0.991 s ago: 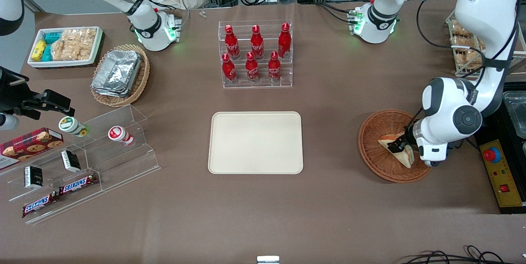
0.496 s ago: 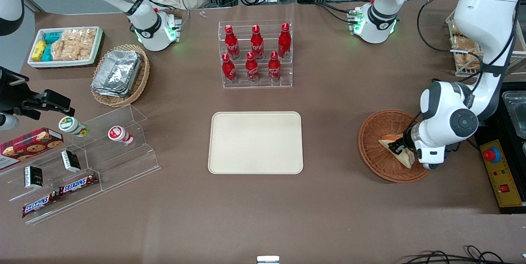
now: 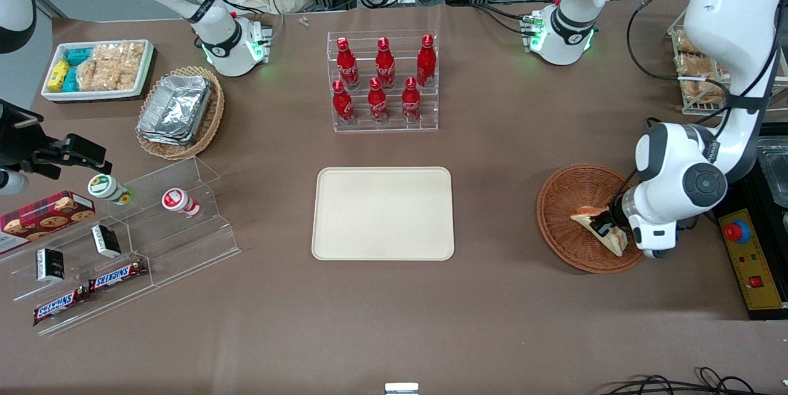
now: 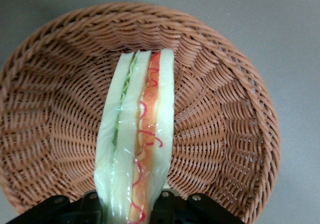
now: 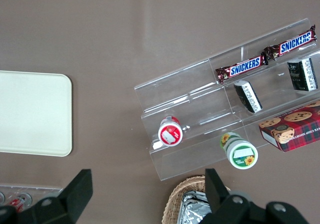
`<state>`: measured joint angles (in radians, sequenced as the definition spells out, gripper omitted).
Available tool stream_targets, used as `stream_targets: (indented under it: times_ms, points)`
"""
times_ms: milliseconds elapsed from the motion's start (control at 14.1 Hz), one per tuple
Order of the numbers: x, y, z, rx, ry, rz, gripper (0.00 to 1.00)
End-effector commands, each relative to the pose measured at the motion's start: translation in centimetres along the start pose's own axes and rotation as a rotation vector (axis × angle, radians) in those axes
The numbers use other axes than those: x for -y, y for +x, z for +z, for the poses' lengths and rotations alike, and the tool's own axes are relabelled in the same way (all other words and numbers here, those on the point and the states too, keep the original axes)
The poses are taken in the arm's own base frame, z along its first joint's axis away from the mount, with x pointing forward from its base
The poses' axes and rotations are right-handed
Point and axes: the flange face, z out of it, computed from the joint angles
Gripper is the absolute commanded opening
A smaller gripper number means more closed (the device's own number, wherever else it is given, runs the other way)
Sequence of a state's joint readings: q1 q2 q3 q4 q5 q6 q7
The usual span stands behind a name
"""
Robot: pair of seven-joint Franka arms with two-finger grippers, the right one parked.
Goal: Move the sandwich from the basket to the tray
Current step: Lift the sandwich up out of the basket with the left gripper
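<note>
Hand (image 3: 604,227) is down inside the basket (image 3: 563,198), and I see its fingers (image 4: 165,204) clamped on the two bread faces of the sandwich (image 3: 597,226) near its middle. My wrist view shows the sandwich (image 4: 137,134) standing on edge, filling layers facing the camera, its long axis running straight away from the hand across the basket (image 4: 225,109). On the tabletop (image 3: 492,296), the tray (image 3: 383,213) sits well apart, toward the parked arm's end.

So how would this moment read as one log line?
phase: grasp | gripper: shut on sandwich, in basket | tray: bare
</note>
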<state>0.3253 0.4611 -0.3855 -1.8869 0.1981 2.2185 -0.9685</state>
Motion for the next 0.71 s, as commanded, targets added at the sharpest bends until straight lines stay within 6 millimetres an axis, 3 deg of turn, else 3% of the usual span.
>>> stream_targets:
  times_ms: [0, 212, 496, 637]
  points:
    - [-0.2, 0.5, -6.5, -0.021, 0.062, -0.011, 0.0]
    - [0.5, 0.9, -14.8, 0.024, 0.113, 0.044, 0.0]
    - [0.4, -1.8, -24.6, 0.047, 0.138, 0.171, 0.0]
    - [0.3, -4.4, -28.2, 0.024, 0.103, 0.284, 0.0]
